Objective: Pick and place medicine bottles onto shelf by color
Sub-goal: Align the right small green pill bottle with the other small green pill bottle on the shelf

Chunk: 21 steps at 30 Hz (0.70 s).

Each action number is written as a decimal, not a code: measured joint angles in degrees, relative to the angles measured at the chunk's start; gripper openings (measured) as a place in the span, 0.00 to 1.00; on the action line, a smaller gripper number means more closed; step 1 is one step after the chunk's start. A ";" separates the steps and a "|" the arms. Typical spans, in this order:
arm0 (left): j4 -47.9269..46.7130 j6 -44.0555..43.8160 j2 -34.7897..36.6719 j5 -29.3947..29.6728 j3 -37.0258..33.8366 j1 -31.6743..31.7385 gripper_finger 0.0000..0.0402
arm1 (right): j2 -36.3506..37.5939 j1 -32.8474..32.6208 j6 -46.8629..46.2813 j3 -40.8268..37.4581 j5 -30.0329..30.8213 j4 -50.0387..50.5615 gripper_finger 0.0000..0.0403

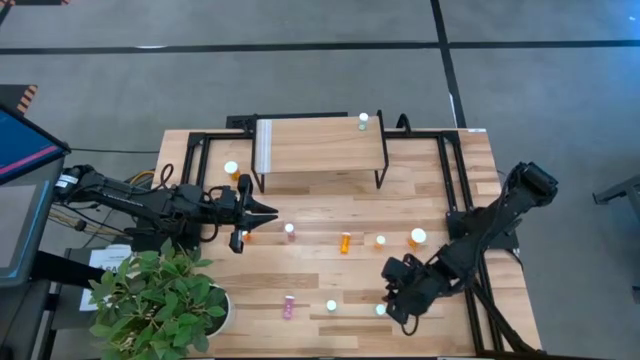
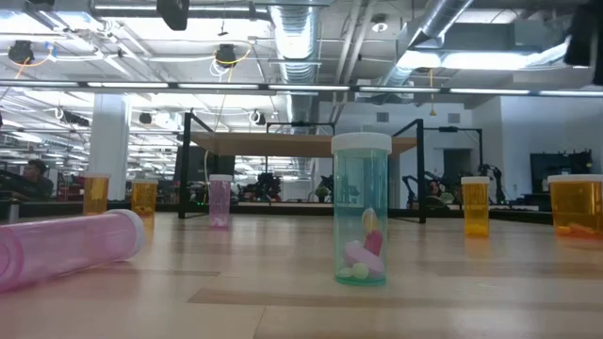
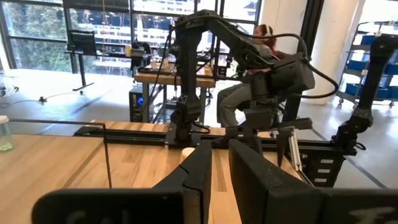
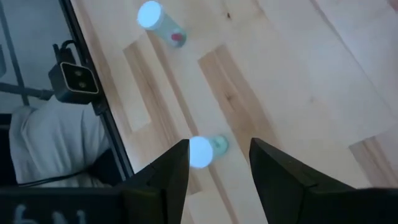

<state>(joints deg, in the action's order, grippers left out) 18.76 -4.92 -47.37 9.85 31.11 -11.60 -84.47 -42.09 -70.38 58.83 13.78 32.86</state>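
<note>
The shelf (image 1: 320, 145) stands at the table's far side and carries one pale green bottle (image 1: 363, 120) at its right end. Orange bottles (image 1: 346, 242), pink bottles (image 1: 290, 230) and pale green medicine bottles (image 1: 331, 305) stand scattered on the table; one pink bottle (image 2: 66, 250) lies on its side. My right gripper (image 1: 392, 298) is open and slants down over a pale green bottle (image 4: 202, 151), which stands on the table between the fingertips, untouched. My left gripper (image 1: 272, 212) waits level in front of the shelf, shut, with nothing held.
A potted plant (image 1: 160, 300) stands at the near left corner. A larger orange bottle (image 1: 418, 237) and a smaller one (image 1: 380, 240) stand just beyond my right gripper. A small camera (image 4: 74, 78) sits at the near edge. A person (image 3: 249, 93) sits beyond the table.
</note>
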 joint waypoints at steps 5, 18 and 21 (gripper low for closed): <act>0.00 -0.28 0.00 0.00 0.00 0.00 0.11 | 0.00 -2.03 -2.53 0.00 1.45 -0.19 0.47; -0.01 -0.73 0.00 0.00 0.00 -0.01 0.11 | -0.02 -2.20 -1.34 0.81 3.28 -3.17 0.47; -0.03 -0.91 0.00 0.00 0.00 0.00 0.11 | -0.02 -2.18 -1.20 0.81 3.28 -3.75 0.47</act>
<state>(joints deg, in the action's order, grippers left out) 18.73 -5.82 -47.37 9.85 31.11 -11.60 -84.49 -44.27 -71.59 59.64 17.06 29.11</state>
